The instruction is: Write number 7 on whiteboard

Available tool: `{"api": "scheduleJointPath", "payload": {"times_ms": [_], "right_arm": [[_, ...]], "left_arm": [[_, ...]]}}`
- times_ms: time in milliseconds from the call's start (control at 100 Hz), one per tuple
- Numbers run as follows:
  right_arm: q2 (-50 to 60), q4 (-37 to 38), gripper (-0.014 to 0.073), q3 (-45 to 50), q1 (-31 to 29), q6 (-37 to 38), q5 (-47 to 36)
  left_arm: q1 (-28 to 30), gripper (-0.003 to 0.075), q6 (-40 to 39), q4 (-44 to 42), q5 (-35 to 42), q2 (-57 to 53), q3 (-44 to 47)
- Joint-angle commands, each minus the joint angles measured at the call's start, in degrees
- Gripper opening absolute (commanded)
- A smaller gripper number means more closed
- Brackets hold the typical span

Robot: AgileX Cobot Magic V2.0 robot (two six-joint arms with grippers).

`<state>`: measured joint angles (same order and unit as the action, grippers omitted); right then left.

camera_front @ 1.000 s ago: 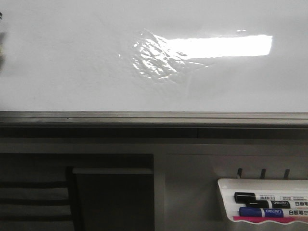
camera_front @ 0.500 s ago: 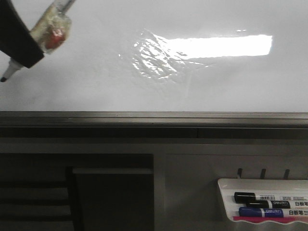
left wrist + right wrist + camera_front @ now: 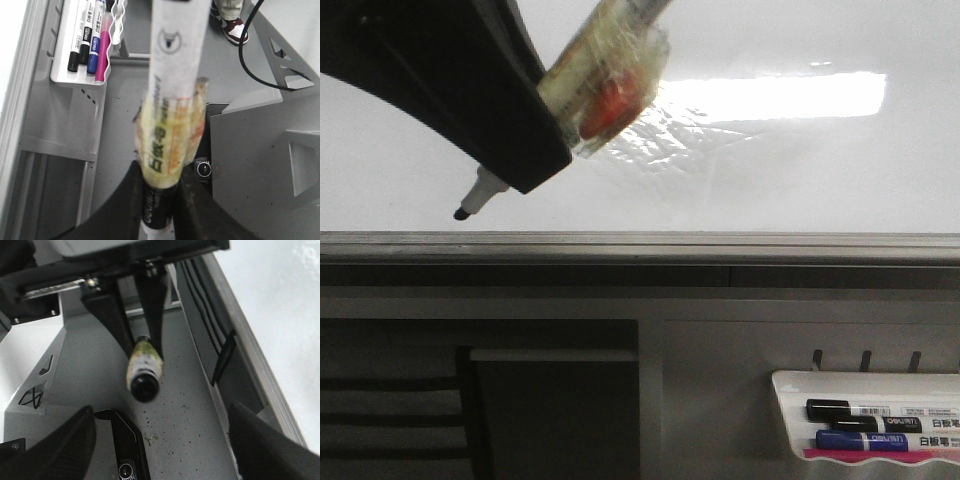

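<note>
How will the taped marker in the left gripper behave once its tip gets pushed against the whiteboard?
The marker looks rigid, so it probably won't bend. The left gripper clamps it near the tip end, over crinkled tape wrap, which likely resists slipping. The long barrel sticks out behind the grip, so it might pivot slightly under pressure. The whiteboard is glossy, so the tip should glide easily.

support: white marker tray (image 3: 790, 420) | contents: black marker (image 3: 865, 410), blue marker (image 3: 875, 440), pink marker (image 3: 101, 47)
</note>
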<state>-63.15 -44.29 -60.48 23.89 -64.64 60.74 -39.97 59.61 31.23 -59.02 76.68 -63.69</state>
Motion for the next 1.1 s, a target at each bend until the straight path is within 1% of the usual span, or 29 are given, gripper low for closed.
{"api": "scheduleJointPath", "payload": {"times_ms": [0,110,210,330,650,700,870,1090], "right_arm": [[-1.01,-1.66,0.0477,-3.79,2.85,-0.25,-1.64],[-3.42,1.54,0.0449,-6.06,5.79,2.37,-1.63],[-5.55,4.34,0.0415,-7.69,7.18,3.63,-1.63],[-7.89,4.34,0.0414,-8.63,7.53,3.63,-1.74],[-11.26,4.50,0.0408,-8.99,10.47,3.63,-7.15],[-11.29,4.75,0.0382,-8.98,10.93,3.63,-7.13],[-11.88,5.26,0.0251,-8.98,11.20,3.63,-7.26],[-11.88,5.16,0.0158,-8.98,11.20,3.63,-7.72]], "left_arm": [[-0.57,-0.0020,-2.17,2.61,1.39,-1.68,-1.89],[-0.57,-0.0020,-4.33,2.35,1.39,-1.68,-1.89],[-0.65,-0.0020,-7.03,-0.94,0.54,-1.68,-2.18],[-0.80,-0.0020,-10.07,-5.19,-0.40,-1.38,-3.07],[-0.80,-0.0020,-10.53,-5.76,-0.40,-1.38,-4.00],[-0.80,-0.0020,-10.53,-5.76,-0.40,-1.38,-4.00],[-0.80,-0.0020,-10.53,-5.76,-0.40,-1.38,-4.00],[-0.80,-0.0020,-10.53,-5.76,-0.40,-1.38,-4.00]]}}
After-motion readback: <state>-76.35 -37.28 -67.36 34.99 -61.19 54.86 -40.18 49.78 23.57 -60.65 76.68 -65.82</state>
